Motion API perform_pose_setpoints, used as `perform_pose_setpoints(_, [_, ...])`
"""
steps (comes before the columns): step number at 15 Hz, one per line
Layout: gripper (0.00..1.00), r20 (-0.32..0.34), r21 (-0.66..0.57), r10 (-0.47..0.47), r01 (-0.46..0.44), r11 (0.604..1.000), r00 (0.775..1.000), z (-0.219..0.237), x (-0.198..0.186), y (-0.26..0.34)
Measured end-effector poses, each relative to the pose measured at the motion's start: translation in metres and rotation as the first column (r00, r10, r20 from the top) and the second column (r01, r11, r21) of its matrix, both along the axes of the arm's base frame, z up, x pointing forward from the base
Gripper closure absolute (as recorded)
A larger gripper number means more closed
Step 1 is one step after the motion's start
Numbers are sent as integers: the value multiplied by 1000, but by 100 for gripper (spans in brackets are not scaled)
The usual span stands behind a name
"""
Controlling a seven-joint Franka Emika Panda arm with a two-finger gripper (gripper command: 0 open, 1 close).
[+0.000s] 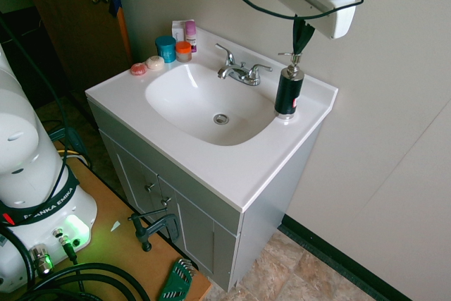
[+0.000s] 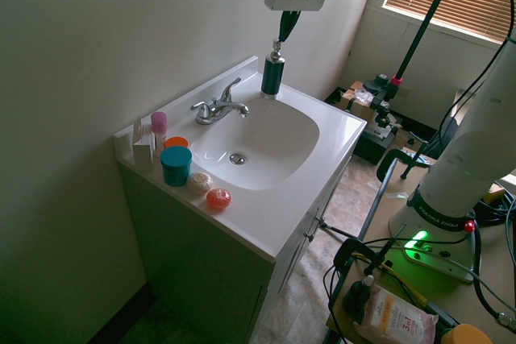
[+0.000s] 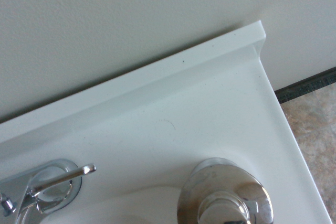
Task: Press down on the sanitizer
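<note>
Where gripper descends (closed), sanitizer directly beneath

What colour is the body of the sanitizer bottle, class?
Black, with a silver pump head; the sanitizer shows best in the first exterior view.

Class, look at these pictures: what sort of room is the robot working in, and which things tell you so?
Most likely a bathroom. A white vanity sink with a chrome faucet stands against the wall, a black pump sanitizer sits at its back corner, and small toiletry jars line the other side.
</note>
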State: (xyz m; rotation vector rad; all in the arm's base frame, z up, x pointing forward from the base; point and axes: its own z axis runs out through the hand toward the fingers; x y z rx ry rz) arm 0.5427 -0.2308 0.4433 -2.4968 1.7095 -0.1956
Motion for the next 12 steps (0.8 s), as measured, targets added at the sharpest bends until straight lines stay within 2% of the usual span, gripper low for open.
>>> perform_pose_setpoints(12, [100,-22,-1,6,-6,1000,1000,-19,9,2])
